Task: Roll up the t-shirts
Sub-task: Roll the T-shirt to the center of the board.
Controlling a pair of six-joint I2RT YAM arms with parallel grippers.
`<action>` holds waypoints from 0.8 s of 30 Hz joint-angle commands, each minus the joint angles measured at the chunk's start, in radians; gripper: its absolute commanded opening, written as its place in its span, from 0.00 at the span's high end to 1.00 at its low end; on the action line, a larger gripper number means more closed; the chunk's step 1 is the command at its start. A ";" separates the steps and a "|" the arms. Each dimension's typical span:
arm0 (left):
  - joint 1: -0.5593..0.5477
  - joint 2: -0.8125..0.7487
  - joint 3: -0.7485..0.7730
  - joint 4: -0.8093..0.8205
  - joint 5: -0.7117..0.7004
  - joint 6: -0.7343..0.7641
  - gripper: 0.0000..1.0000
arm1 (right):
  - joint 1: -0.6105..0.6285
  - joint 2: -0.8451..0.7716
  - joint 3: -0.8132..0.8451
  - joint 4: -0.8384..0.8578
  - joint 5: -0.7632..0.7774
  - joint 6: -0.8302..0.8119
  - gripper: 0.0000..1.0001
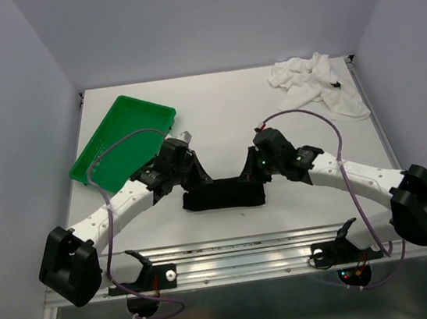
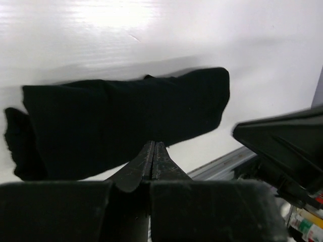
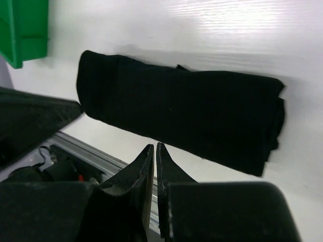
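The rolled black t-shirt is lying in the middle of the desk, near its front edge. The left gripper and right gripper are pointing at its two ends, fingers pressed together and holding nothing. The white t-shirt is lying crumpled in the back right corner. The green tray is sitting by the left edge, with both shirts outside it.

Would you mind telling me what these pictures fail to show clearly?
Black t-shirt: rolled or folded unreadable, every view, black cloth hides its layers.
White t-shirt: crumpled in the top view, outside both wrist views.
Green tray: right wrist view, cut off by the frame edge.
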 commanded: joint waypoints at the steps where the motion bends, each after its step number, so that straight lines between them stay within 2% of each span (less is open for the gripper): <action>1: -0.031 0.005 -0.032 0.082 0.058 -0.070 1.00 | 0.008 0.081 -0.042 0.287 -0.139 0.093 0.88; 4: -0.031 -0.001 -0.091 0.148 0.060 -0.091 1.00 | 0.008 0.145 -0.065 0.413 -0.202 0.126 0.89; 8: -0.023 0.026 -0.152 0.200 0.023 -0.096 1.00 | 0.008 0.236 -0.074 0.461 -0.231 0.136 0.89; 10: -0.016 0.055 -0.169 0.202 -0.001 -0.090 1.00 | 0.008 0.267 -0.083 0.463 -0.198 0.129 0.88; 18: 0.030 0.154 -0.333 0.396 0.002 -0.095 1.00 | 0.008 0.432 -0.181 0.457 -0.093 0.081 0.92; 21: 0.035 0.194 -0.344 0.409 0.005 -0.090 1.00 | 0.008 0.435 -0.207 0.445 -0.069 0.069 0.92; 24: 0.033 0.158 -0.323 0.384 0.012 -0.079 1.00 | 0.008 0.380 -0.189 0.393 -0.063 0.040 0.92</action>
